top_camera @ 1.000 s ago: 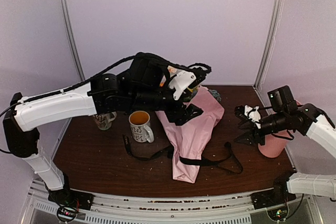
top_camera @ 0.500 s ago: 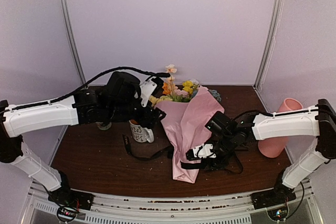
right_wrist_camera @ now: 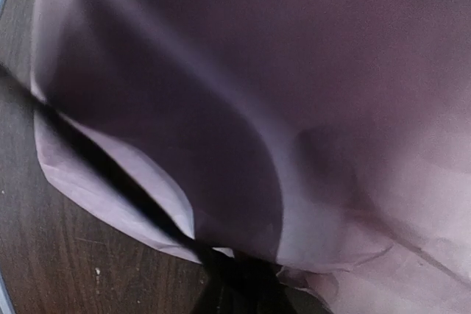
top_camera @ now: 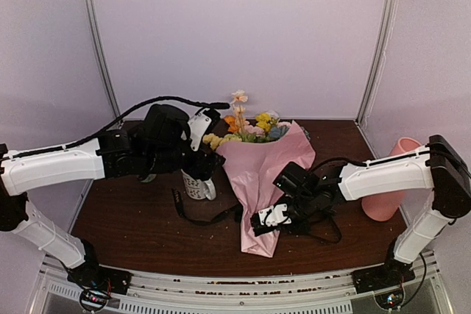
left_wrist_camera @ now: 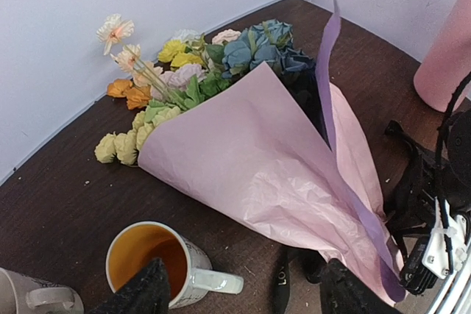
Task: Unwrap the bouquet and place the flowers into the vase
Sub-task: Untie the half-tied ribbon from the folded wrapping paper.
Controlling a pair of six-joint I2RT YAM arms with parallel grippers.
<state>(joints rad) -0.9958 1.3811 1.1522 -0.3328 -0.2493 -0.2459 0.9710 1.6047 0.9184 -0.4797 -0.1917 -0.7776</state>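
Bouquet [top_camera: 261, 174], a bunch of mixed blooms in a pink-lilac tissue-paper cone, lies flat mid-table. Narrow end points twd the near edge, wide mouth twd the back wall. Wrap is on. The flowers [left_wrist_camera: 199, 71] are artificial heads in peach, yellow, orange, pink, white & blue w/ green leaves. They spill from the mouth at the back, and one peach bloom on a thin stem stands above the rest. In the left wrist view a loose flap of tissue sticks up along one side of the cone. Black printed ribbon [left_wrist_camera: 282, 288] lies slack on the table, w/ strands trailing out from under the cone on both sides near the front.

Right gripper [top_camera: 269, 218] is low at the cone's lower right edge, against the paper. Its wrist cam is filled w/ tissue & a black strand running diagonally into a dark mass at bottom centre. The jaws are nearly shut and closing; can't tell if they have the ribbon.

Left gripper [left_wrist_camera: 243, 295] hovers just left of the cone, over a white patterned ceramic mug [left_wrist_camera: 158, 259] w/ an orange inside. Its fingers are spread wide, nothing btwn them. A 2nd patterned mug [left_wrist_camera: 29, 298] sits further left, mostly cut off.

Tall matte pink cylinder vase [top_camera: 381, 207] stands upright at the right side of the dark brown wooden table [top_camera: 125, 218], well apart from the bouquet & partly behind the right arm.
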